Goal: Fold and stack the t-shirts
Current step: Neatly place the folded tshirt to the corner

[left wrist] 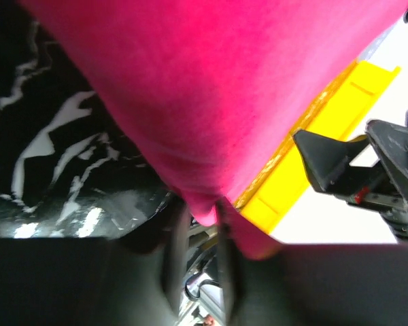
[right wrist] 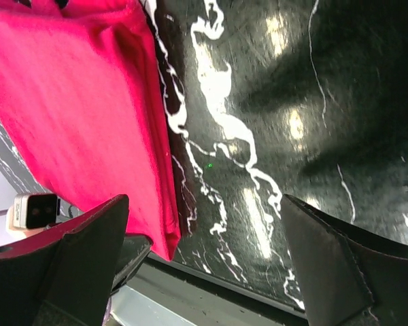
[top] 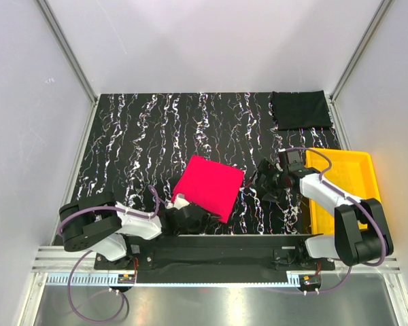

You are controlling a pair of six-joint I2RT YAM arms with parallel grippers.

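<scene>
While the left claw (top: 182,204) pinched the red tee (top: 207,183) at its near corner, we noted the black tee (top: 300,110) lay far right, nearer the spread right claw (top: 266,183).

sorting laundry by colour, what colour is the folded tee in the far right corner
That tee is plain black; top external view shows it best.

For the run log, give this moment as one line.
red t-shirt: folded, mid-table | left pincer: pinching its near edge | right pincer: open, empty | black t-shirt: folded, far right corner
</scene>
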